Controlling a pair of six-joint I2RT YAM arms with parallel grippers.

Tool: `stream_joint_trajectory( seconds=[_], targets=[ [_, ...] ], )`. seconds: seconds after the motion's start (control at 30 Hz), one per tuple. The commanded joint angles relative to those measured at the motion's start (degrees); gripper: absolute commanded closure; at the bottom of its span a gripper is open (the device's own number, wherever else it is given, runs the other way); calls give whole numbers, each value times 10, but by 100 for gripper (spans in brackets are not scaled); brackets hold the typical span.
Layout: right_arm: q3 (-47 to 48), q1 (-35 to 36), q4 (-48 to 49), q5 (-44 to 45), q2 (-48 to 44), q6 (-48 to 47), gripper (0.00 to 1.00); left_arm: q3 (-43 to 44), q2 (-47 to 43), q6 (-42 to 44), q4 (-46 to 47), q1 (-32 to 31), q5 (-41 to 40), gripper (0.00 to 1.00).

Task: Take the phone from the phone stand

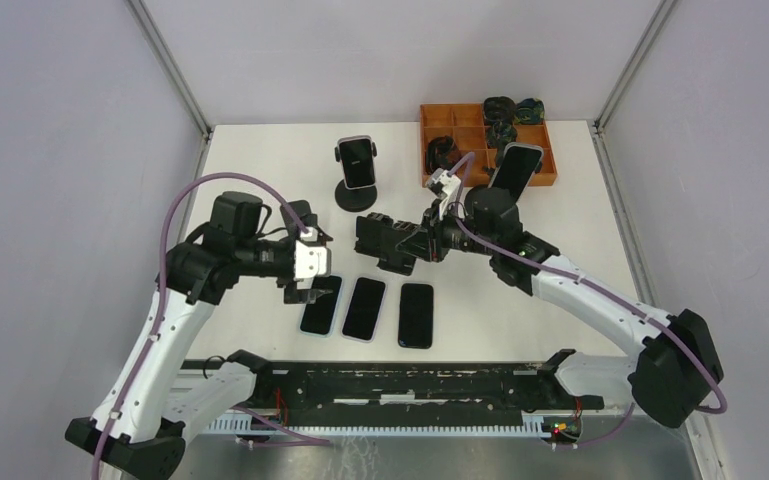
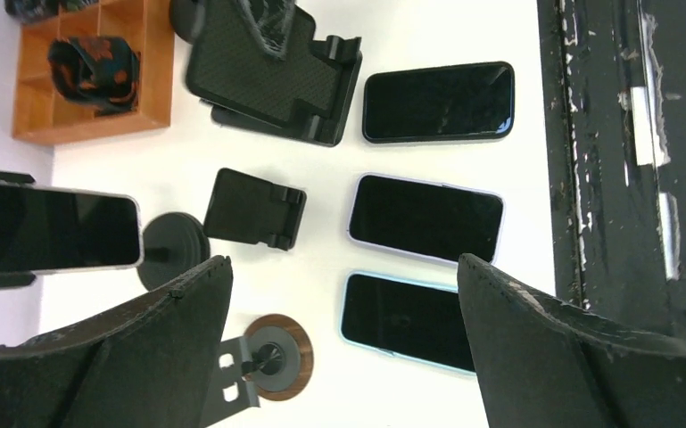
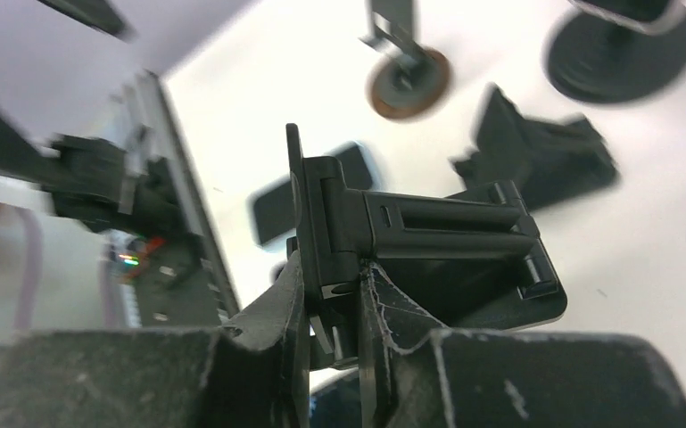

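A phone point(image 1: 357, 160) stands upright in a black clamp stand with a round base point(image 1: 359, 196) at the table's back middle. In the left wrist view the phone point(image 2: 49, 232) is at the left edge beside its base point(image 2: 174, 251). My left gripper point(image 1: 312, 285) is open and empty, hovering over the leftmost flat phone point(image 2: 406, 316), in front and to the left of the stand. My right gripper point(image 1: 415, 243) is shut on a black folding phone stand point(image 1: 383, 243), held just in front of the clamp stand. In the right wrist view that gripper point(image 3: 334, 303) pinches the folding stand's point(image 3: 428, 236) edge.
Three phones lie flat in a row at the front middle point(image 1: 320, 305), point(image 1: 364, 308), point(image 1: 416, 315). An orange compartment tray point(image 1: 540, 150) at the back right holds dark items, and a leaning phone point(image 1: 517, 168) is on a round-based stand in front of it. A small folding stand point(image 2: 254, 207) sits in front of the clamp stand, and a wooden-based stand point(image 2: 272, 357) sits beneath my left arm.
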Motion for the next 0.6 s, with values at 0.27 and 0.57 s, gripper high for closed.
stream_joint_trajectory(
  seconds=[0.27, 0.57],
  targets=[
    [47, -51, -78, 74, 129, -249, 100, 23, 5, -112, 38, 0, -31, 0],
    [103, -96, -89, -49, 245, -329, 99, 14, -5, -90, 26, 0, -33, 0]
  ],
)
